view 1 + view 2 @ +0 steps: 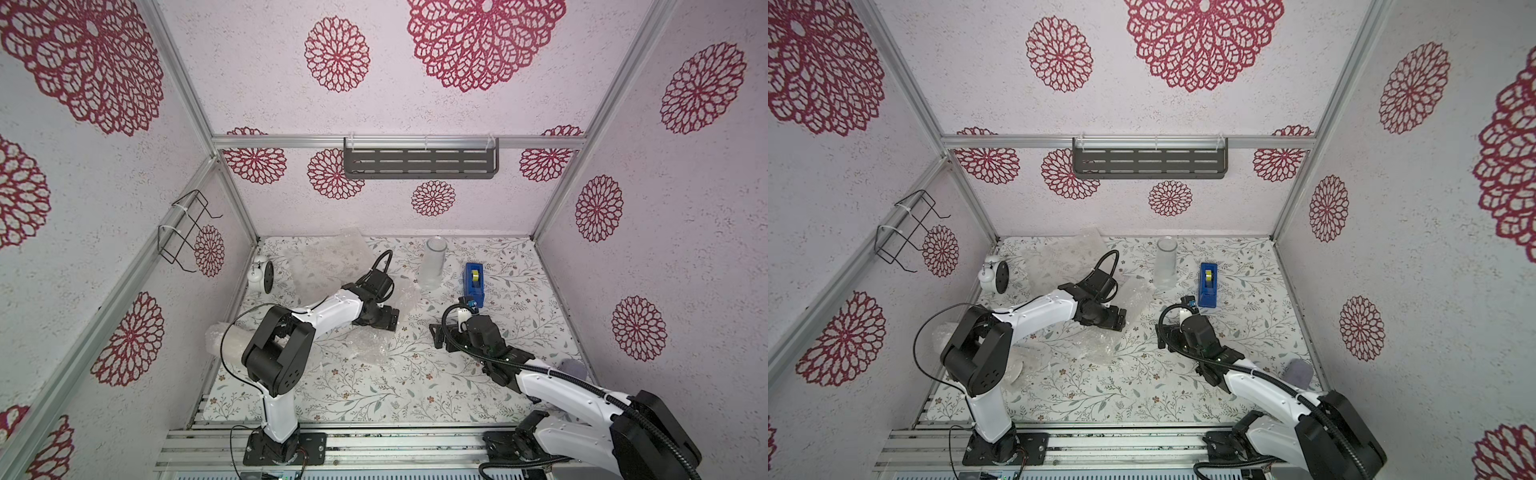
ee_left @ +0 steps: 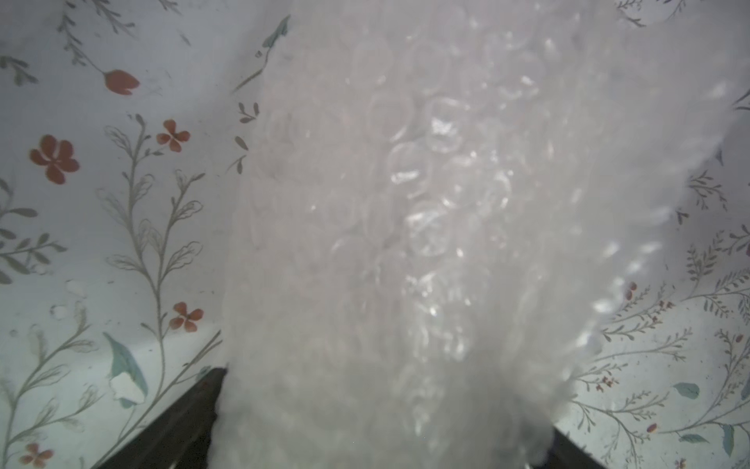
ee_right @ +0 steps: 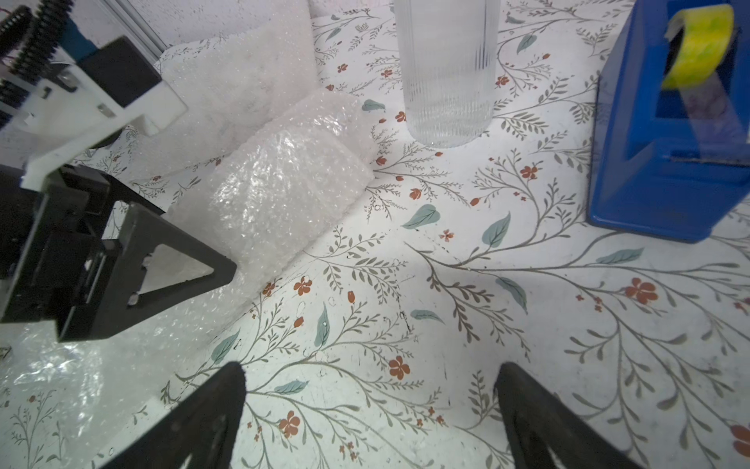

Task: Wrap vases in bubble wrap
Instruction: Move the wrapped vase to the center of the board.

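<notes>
Left tool [image 1: 388, 319] has its jaws spread apart, straddling one end of a rolled bubble wrap bundle [image 3: 284, 182] that lies on the floral surface [image 3: 487, 304]. Right tool [image 3: 371, 371] hangs over bare surface, jaws wide apart, holding nothing. Ribbed glass vase [image 3: 448, 73] stands upright and unwrapped beside a blue tape dispenser [image 3: 665, 142].

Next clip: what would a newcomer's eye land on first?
The bright blue tape dispenser toward the back of the floral table stands out most, with a clear ribbed vase upright beside it. Nearby, a bubble-wrapped bundle lies between the left gripper's spread fingers.
</notes>
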Controlling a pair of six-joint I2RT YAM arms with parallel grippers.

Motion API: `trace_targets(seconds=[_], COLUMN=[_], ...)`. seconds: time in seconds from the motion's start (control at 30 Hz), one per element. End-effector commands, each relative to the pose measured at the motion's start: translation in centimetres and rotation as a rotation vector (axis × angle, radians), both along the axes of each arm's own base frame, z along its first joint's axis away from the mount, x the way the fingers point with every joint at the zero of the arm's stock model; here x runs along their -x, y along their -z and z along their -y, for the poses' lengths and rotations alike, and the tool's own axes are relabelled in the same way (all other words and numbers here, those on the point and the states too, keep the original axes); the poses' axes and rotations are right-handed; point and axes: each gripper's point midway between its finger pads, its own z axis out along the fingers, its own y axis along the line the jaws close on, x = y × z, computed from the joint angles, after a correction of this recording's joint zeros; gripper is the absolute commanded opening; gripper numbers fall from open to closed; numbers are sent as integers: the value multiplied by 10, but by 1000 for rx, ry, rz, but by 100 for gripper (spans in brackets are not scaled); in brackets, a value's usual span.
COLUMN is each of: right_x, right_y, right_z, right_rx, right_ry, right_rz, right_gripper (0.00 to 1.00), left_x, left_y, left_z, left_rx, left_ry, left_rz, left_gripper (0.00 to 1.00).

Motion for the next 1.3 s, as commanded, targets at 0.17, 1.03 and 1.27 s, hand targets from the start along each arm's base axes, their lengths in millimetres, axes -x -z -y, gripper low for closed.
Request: trace_targets(seconds=[0.17, 1.03, 1.27], right_x=[-6, 13, 14], right_y=[-24, -34, -34], right_z=[15, 36, 33], right_rx=[6, -71, -82], right_ry=[66, 128, 118], right_rz=[76, 70, 63], right_gripper=[99, 99, 99], left_x=[-30, -214, -248], left_y=[22, 4, -13], left_z=[-6, 26, 27], left_rx=[-30, 323, 415], left_ry=[-218, -374, -368], left_rz=[-34, 149, 205], left_gripper=[84, 78, 88])
